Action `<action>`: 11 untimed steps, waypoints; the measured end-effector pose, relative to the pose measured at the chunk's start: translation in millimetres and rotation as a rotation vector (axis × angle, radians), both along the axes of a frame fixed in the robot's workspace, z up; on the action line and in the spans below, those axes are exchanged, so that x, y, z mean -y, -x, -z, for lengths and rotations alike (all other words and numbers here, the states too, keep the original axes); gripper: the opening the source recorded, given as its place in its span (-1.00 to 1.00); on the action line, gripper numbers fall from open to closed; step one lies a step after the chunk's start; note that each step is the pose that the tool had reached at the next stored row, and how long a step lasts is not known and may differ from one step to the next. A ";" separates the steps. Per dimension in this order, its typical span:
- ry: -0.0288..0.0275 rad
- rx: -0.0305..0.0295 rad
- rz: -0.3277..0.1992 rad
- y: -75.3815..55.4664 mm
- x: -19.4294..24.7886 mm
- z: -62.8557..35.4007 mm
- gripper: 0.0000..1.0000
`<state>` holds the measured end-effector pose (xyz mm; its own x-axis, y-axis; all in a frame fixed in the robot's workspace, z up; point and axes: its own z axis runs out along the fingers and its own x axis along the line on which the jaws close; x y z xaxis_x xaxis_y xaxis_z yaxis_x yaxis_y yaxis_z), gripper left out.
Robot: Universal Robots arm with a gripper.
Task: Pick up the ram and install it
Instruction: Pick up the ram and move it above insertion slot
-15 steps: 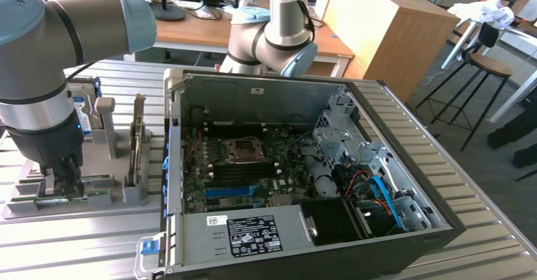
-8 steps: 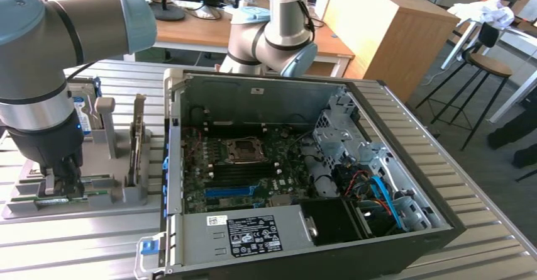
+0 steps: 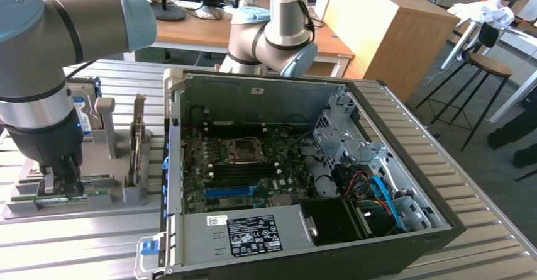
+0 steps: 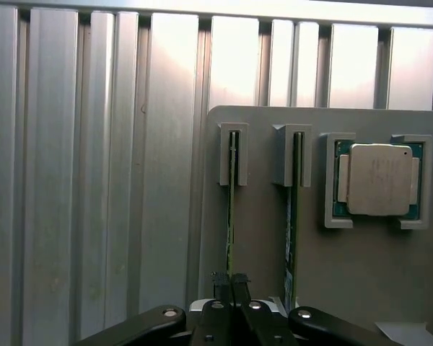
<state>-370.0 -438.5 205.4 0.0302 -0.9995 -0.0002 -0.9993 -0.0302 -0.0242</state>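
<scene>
**Two sticks in the holder, pincer has one: notes on the pick**

So the arm is down over the grey holder [image 3: 126,192] on the table [image 4: 94,180], at the exterior view's left, well apart from the open case [image 3: 336,167]. The pincer [image 4: 231,280] is narrow. Its tips sit tight on either side of the ram [image 4: 231,202], which stands on its thin edge in the holder. The far end of the ram is tucked into a little grey bracket [image 4: 232,155]. Looks to me like the grip is on but the ram hasn't left its seat yet.

A second stick [image 4: 292,209] stands just beside it in its own bracket, and a CPU [image 4: 379,180] sits in a pocket past that.

My take on doing this bit right:

- The board is thin and the tips only catch a short stretch of it near its middle. I'd guess it wants to pivot, so pull slow and straight out of the bracket with no twist.
- Keep the wrist square to the ram. Any tilt and the far end probably binds in the bracket and drags the whole holder along, since nothing I can see pins it to the table.
- Mind the neighbour. The gap between the sticks is small and the outer links of the pincer spread wider than the tips.
- Can't tell how deep the tips bite, so I wouldn't trust the hold for a fast swing.

From the exterior view the pincer [image 3: 63,180] hangs pretty much vertical, which is a good start.
</scene>
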 end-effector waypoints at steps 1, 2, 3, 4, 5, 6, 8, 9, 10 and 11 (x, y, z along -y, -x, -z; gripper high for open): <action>0.0000 0.0000 0.000 0.0 0.0 -0.8 -0.77; 0.0000 0.0000 0.000 0.0 0.0 -1.6 -0.77; 0.0000 0.0001 0.000 0.0 0.0 -2.5 -0.77; 0.0000 0.0000 0.000 0.0 0.0 -3.3 -0.77; -0.0001 0.0001 0.000 0.0 0.0 -4.1 -0.77; 0.0000 0.0001 0.000 0.0 0.0 -5.0 -0.77; 0.0000 0.0001 0.000 -0.1 0.0 -6.7 -0.77; 0.0000 0.0000 0.000 0.0 0.0 -7.8 -0.77; 0.0000 0.0001 0.000 -0.1 0.0 -8.7 -0.77; 0.0000 0.0000 0.000 -0.1 0.0 -10.5 -0.77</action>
